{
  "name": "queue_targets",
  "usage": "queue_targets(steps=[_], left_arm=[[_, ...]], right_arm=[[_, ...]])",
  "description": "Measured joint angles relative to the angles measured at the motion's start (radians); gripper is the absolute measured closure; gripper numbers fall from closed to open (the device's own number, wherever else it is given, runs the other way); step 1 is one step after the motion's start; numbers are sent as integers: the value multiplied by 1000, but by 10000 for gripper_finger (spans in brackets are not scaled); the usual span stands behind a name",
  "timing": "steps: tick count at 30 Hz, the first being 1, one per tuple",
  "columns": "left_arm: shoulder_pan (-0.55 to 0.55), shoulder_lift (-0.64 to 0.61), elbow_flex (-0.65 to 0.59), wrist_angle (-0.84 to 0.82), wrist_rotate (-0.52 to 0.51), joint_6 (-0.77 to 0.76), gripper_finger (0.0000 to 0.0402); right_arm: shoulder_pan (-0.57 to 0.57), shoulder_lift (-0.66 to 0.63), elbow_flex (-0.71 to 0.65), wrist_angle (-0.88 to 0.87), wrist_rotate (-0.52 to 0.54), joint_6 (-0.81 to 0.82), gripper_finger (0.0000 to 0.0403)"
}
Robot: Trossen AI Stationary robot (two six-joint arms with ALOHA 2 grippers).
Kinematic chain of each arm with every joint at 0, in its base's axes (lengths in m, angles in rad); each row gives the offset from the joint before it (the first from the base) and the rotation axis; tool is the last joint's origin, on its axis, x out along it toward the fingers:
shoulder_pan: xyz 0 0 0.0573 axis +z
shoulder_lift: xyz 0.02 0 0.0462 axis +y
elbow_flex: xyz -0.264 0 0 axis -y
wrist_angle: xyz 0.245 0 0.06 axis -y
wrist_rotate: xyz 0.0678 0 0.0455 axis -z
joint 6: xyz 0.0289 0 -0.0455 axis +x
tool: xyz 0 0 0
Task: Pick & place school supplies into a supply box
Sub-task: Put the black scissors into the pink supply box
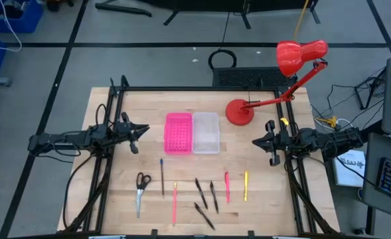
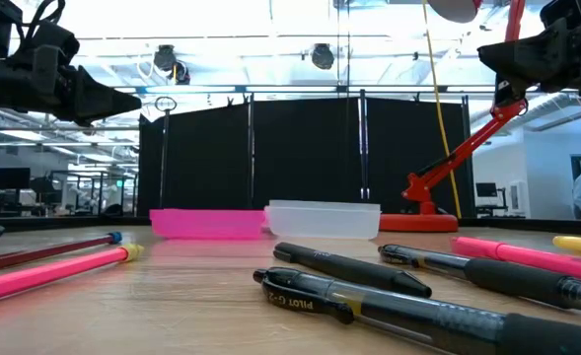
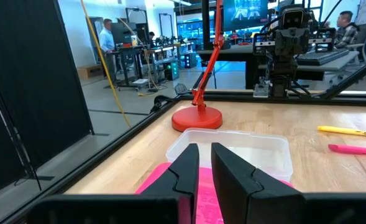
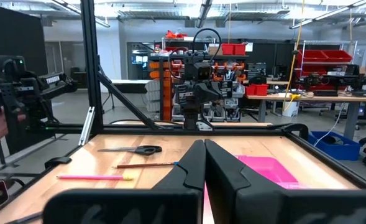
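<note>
Box (image 1: pixel 206 132) sits mid-table, empty from what the high view shows, flush against the pink tray (image 1: pixel 178 133) and just inboard of the red lamp (image 1: pixel 239 111), its long axis running away from the front edge. Well in front of it the supplies lie in a loose row: scissors (image 1: pixel 141 187) farthest toward the left arm's side, handles nearest the box and blades toward the front edge, then a thin dark pencil (image 1: pixel 162 176), a pink pencil (image 1: pixel 174 202), three black pens (image 1: pixel 207 198) slightly slanted, a pink pen (image 1: pixel 227 186) and a yellow pen (image 1: pixel 245 185), nearly all lengthwise like the box. Light, stiff, slick and prone to roll, I'd say, so a pinch across mid-barrel looks best; scissors likely best taken at the pivot. Left gripper (image 1: pixel 139 130) hangs beside the pink tray, fingers a narrow slit apart, holding nothing. Right gripper (image 1: pixel 256 141) waits on the box's other side, pressed shut and empty.
</note>
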Motion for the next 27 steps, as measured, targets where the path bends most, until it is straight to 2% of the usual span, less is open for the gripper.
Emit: queue_targets(steps=[17,19,23,25,27], left_arm=[[0,0,0,0,0,-6,350],[0,0,0,1,3,-39,350],[0,0,0,16,38,-202,350],[0,0,11,51,53,-203,350],[-7,2,58,11,114,-211,350]], right_arm=[[0,0,0,0,0,-24,403],[0,0,0,-1,0,-52,403],[0,0,0,-7,0,-129,403],[0,0,0,-5,0,-164,403],[0,0,0,-6,0,-179,403]])
